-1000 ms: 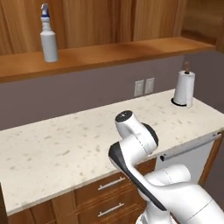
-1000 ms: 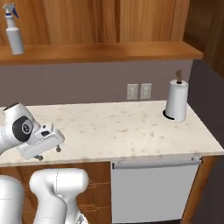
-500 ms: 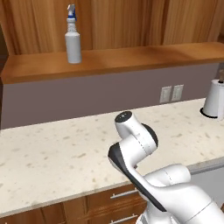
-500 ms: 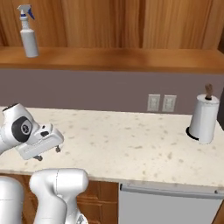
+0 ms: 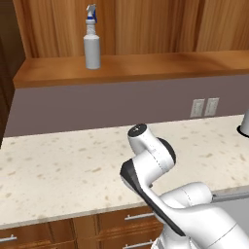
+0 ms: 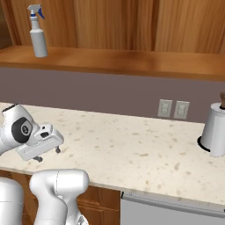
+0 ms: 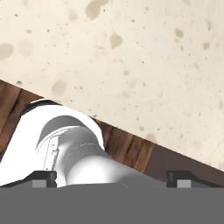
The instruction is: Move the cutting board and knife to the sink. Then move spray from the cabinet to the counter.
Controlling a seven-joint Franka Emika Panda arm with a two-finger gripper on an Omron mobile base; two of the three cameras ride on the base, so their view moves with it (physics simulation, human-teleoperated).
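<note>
The spray (image 5: pixel 91 40), a grey bottle with a white trigger and blue tip, stands upright on the cabinet's wooden shelf (image 5: pixel 155 65); it sits at the upper left in the right base view (image 6: pixel 38 31). My gripper (image 6: pixel 47 154) hangs low over the front edge of the beige counter (image 6: pixel 123 149), well below and in front of the spray. It is open with nothing between its fingertips (image 7: pixel 43 177). The hand view looks down on the speckled counter (image 7: pixel 131 61) and its edge. The cutting board, knife and sink are out of view.
A white paper towel roll (image 6: pixel 215 131) stands on the counter at the right. Two wall outlets (image 6: pixel 173 109) sit on the grey backsplash. Brown drawers (image 5: pixel 112 224) run under the counter, and a grey appliance front (image 6: pixel 167 211) is at lower right.
The whole picture has slid to the right as the base drove left, so the spray now sits nearer the middle. The arm keeps its pose and the gripper stays open.
</note>
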